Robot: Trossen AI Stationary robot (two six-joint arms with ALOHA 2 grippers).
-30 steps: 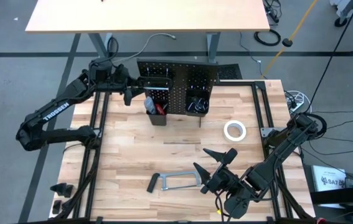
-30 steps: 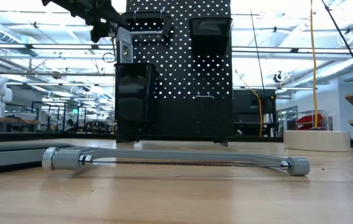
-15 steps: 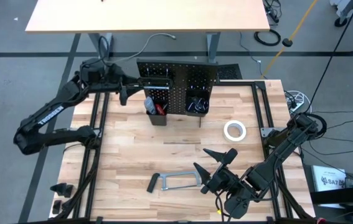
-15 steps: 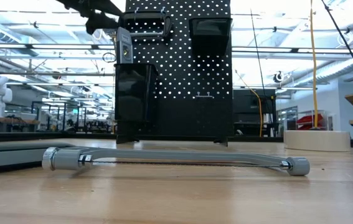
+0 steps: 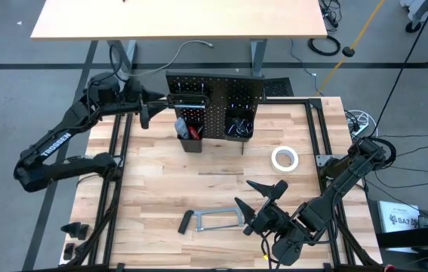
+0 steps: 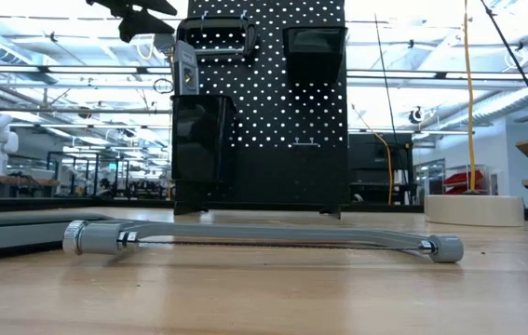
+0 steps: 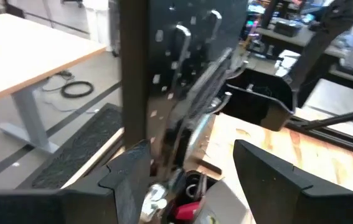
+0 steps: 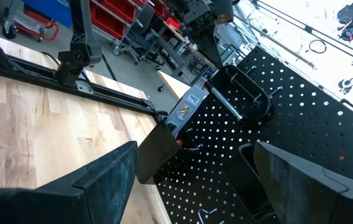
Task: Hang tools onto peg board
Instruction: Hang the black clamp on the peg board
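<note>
The peg board [image 5: 215, 102] was an upright black perforated panel standing at the table's [image 5: 161, 189] far edge, near the middle. Two black bins hung on its front; the left bin [image 5: 189, 130] held a red-handled tool [image 5: 195, 133], the right bin [image 5: 238, 125] some metal tools too small to tell apart. A black C-clamp [image 6: 215, 37] hung on hooks near the top, and a grey level [image 6: 184, 67] stood tilted beside it.

On the table lay one grey hacksaw [image 5: 214, 220] close to the near edge, and one white tape roll [image 5: 284, 159] toward the right edge (well apart from the saw).

The left end effector [image 5: 144, 113] hovered just off the board's left side, fingers apart and empty. The right end effector [image 5: 265, 202] hung at the near edge beside the hacksaw's frame end — fingers spread wide, holding nothing.
</note>
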